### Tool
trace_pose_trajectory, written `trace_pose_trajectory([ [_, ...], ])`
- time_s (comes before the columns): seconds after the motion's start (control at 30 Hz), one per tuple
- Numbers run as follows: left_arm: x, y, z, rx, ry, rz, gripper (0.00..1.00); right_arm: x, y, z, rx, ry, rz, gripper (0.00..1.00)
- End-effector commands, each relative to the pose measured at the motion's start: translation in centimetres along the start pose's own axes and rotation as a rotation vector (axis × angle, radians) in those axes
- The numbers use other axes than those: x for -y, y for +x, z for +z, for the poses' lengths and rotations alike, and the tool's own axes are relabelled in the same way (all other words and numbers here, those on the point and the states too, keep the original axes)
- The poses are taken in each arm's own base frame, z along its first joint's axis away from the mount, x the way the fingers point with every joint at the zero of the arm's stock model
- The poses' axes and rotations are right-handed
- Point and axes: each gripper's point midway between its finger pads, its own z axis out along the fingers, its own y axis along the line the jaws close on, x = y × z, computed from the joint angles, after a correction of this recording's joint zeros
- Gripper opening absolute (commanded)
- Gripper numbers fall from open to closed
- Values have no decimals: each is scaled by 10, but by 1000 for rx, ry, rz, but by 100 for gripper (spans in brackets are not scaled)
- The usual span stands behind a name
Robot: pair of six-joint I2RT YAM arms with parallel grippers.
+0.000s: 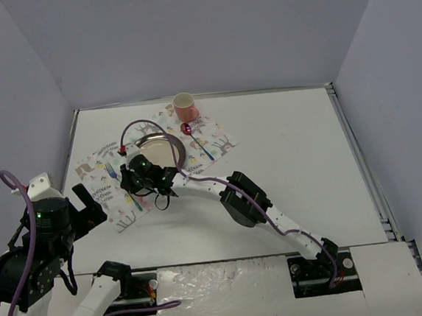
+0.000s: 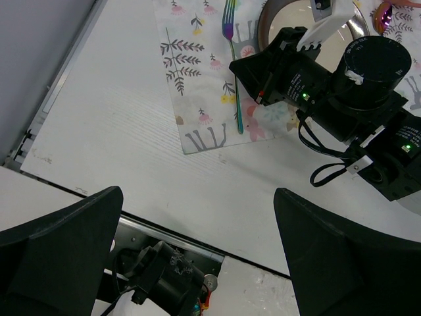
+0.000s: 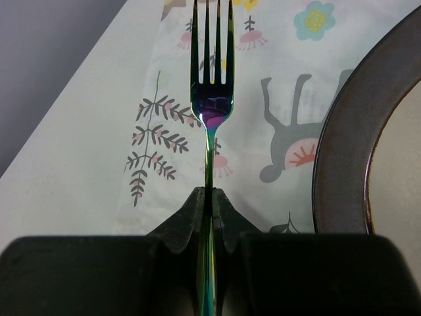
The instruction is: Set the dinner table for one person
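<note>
The white dinner table (image 1: 292, 158) carries a printed placemat (image 1: 217, 144) with a dark-rimmed plate (image 1: 160, 149) on it. An iridescent fork (image 3: 212, 99) lies along the placemat left of the plate (image 3: 339, 151). My right gripper (image 3: 212, 194) is shut on the fork's handle, tines pointing away. In the top view the right gripper (image 1: 127, 182) sits low over the placemat's left part, at the fork (image 1: 112, 172). The left wrist view shows the fork (image 2: 231, 66) too. My left gripper (image 2: 197, 263) is open and empty, above the table's near left edge (image 1: 89, 205).
A pink cup (image 1: 184, 105) stands at the placemat's far edge. A spoon (image 1: 197, 139) with a pink bowl lies right of the plate. Grey walls enclose the table on three sides. A metal rail (image 2: 171, 240) runs along the near edge.
</note>
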Motion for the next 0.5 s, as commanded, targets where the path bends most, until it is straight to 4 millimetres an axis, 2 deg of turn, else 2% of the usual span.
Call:
trace_pose_trajectory([
  [0.0, 3, -4, 1, 7, 2, -15, 97, -9, -20, 4, 79, -31, -11, 0],
  [0.2, 2, -2, 3, 3, -4, -11, 97, -9, -11, 8, 67, -41, -16, 2],
  [0.47, 2, -5, 2, 12, -10, -9, 97, -12, -10, 11, 76, -59, 19, 2],
])
